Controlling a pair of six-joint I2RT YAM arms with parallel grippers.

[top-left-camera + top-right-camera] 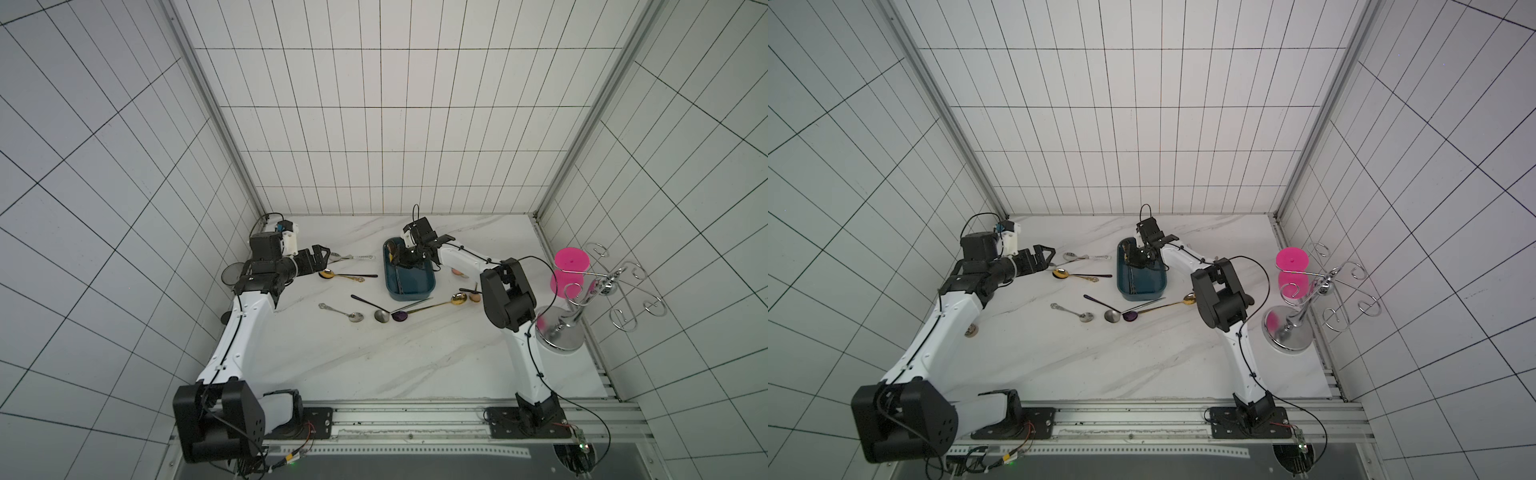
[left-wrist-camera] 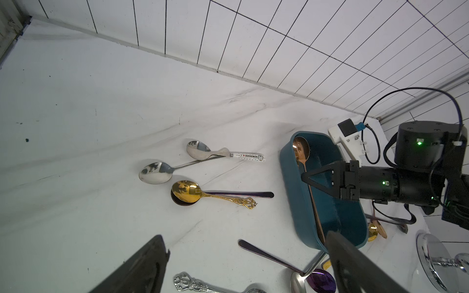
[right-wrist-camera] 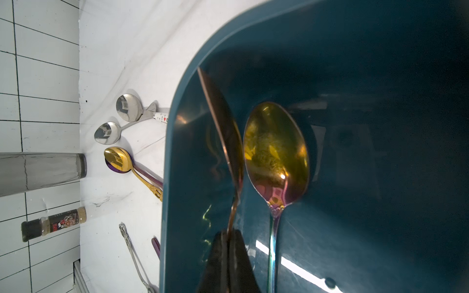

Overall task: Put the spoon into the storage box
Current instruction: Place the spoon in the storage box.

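Right end effector (image 3: 229, 234): closed, gripping the thin handle of the rose-gold spoon (image 3: 223, 121) between its two fingers. It reaches down into the storage box (image 1: 411, 295), which sits on the table (image 1: 374, 365) toward the back, right of centre.

Rose-gold spoon: inside the box, bowl turned up on its edge. It runs lengthwise along the box's left wall, with the bowl at the far end. The right wrist view shows the bowl close to that wall, but contact cannot be confirmed.

Iridescent spoon (image 3: 276, 152): lies flat on the box floor just beside the held spoon, bowl up and handle parallel to it.

Left end effector (image 1: 329, 257): jaws wide apart, holding nothing. It hovers well above the back left of the table, close to two silver spoons (image 2: 154, 172). One of these has a white printed handle (image 2: 247, 156).

Gold spoon (image 2: 186, 191): near the silver pair, its bowl resting on a dark spoon's bowl (image 2: 177, 201).

More spoons (image 1: 384, 313) lie loose in front of the box, outside it.

Grey tumbler (image 3: 43, 172) and spice bottle (image 3: 53, 224): at the left edge of the table.

Pink cup (image 1: 571, 259): hangs on the chrome rack (image 1: 602, 286), far right.
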